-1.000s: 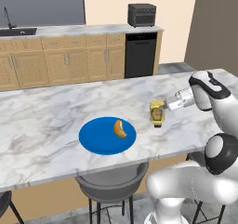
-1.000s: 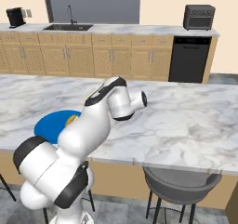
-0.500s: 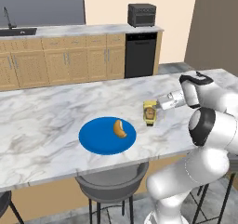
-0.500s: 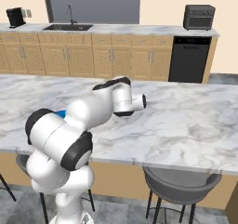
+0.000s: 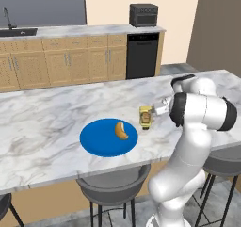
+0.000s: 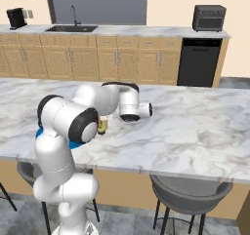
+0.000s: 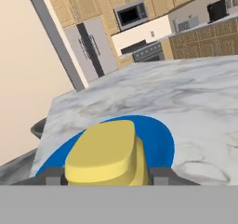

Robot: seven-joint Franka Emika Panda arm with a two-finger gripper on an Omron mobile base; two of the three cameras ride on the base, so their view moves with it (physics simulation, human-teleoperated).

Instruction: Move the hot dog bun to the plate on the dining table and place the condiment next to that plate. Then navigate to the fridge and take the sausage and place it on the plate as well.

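On the marble island, mid-frame in the left base view, from left to right:

Dining table (image 5: 42,122): white, grey-veined top running across the whole middle band of the left base view, and across the centre of the right base view.

Plate (image 5: 101,141): bright blue, flat on the table just left of centre in the left base view. In the hand view its blue arc lies behind the bottle, at lower centre.

Hot dog bun (image 5: 121,130): golden-tan, curved, lying on the right half of the plate.

Condiment (image 5: 145,117): yellow bottle with a red-and-yellow label, held above the table just right of the plate's rim, close to it but off it. In the right base view a sliver of it shows at left of centre, beside the arm's dark joint. In the hand view its yellow body takes up the lower centre.

Gripper (image 5: 151,114): reaching in from the right at bottle height, clamped on the condiment; the two dark fingertips (image 7: 54,175) sit hard against either side of the yellow body in the hand view.

Stool (image 5: 110,190): grey seat under the table edge, lower centre of the left base view.

Dishwasher (image 5: 142,55): black, upper centre-right, in the back run of wooden cabinets.

Toaster oven (image 5: 143,15): dark box on the back counter, above the dishwasher.
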